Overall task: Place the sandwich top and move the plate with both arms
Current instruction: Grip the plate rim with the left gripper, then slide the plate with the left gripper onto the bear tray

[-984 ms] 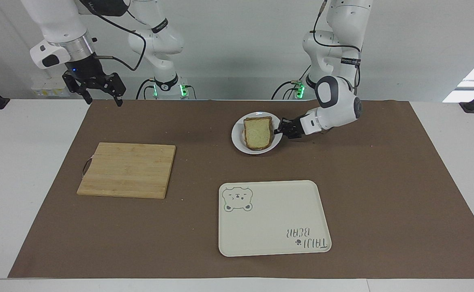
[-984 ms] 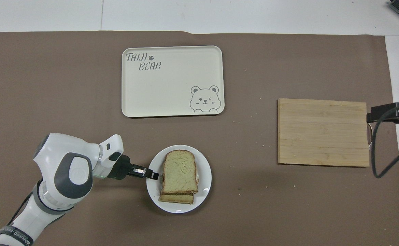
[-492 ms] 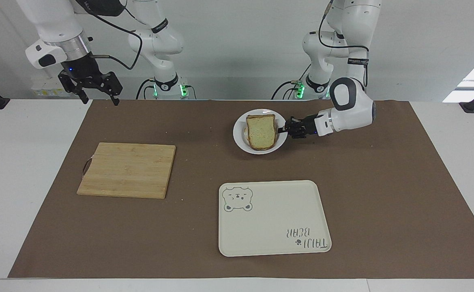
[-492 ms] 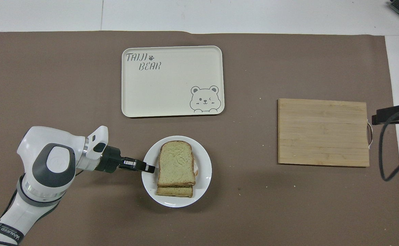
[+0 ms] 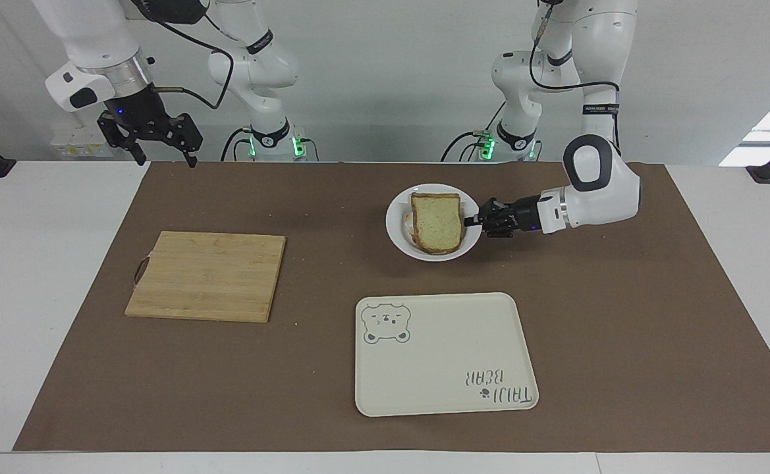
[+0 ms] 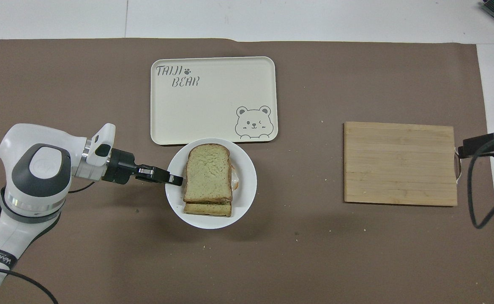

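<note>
left claw (image 5: pixel 471 222) grips plate (image 5: pixel 403 237) rim; only facing view shows right claw (image 5: pixel 159 150) released.

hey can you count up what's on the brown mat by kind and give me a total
Bread slices: 2, stacked, sandwich top over the lower slice
Plates: 1, the plate, its rim pinched by the left gripper
Trays: 1, bear tray
Cutting boards: 1, wooden cutting board
Total: 5
The right gripper waits, open, off the mat.
</note>
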`<state>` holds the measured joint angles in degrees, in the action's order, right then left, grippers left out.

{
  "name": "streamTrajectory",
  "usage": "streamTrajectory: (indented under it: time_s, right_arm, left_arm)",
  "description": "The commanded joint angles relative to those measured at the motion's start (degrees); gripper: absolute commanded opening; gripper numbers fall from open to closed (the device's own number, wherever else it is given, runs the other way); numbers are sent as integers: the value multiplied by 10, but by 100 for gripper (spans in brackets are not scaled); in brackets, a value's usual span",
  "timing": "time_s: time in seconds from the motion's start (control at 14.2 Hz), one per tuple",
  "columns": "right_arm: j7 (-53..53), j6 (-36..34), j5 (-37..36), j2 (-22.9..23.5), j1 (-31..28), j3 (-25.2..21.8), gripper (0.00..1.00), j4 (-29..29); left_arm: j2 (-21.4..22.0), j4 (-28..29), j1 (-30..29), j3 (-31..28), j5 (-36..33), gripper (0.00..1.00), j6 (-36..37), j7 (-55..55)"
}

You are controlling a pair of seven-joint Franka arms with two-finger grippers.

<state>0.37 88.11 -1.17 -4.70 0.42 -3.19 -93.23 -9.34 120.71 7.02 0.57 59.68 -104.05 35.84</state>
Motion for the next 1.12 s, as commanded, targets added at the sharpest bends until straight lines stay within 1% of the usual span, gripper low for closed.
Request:
streamTrajectory:
  time_s: [0.0,0.14,0.28,0.49,0.63,0.7,0.77,0.98,1.05]
  right_arm:
    - [-11,-21,-10,7,25,-16,100,16]
    - [-12,-19,-9,7,40,-33,100,16]
    - [-12,-19,-9,7,43,-38,100,16]
    - [-9,-21,-11,1,44,-37,100,16]
    - [-7,-20,-9,-5,41,-34,100,16]
    - [-5,-17,-9,-6,41,-34,100,15]
    - [-3,-16,-9,-6,40,-34,100,13]
    - [0,-13,-9,-10,39,-34,100,8]
    - [0,-13,-9,-11,39,-34,100,8]
  left_arm:
    - [-43,-76,-13,4,13,0,25,2]
    - [-85,-152,-24,4,10,0,36,-34]
    - [-123,-230,-31,4,8,0,72,-98]
    - [-153,-287,-31,4,9,0,72,-150]
    - [-189,-355,-30,4,8,0,74,-195]
    - [-203,-379,-30,6,7,0,73,-213]
    - [-221,-396,-30,8,7,0,71,-218]
    - [-302,-469,-38,10,8,0,75,-216]
    - [-311,-480,-38,11,6,0,68,-215]
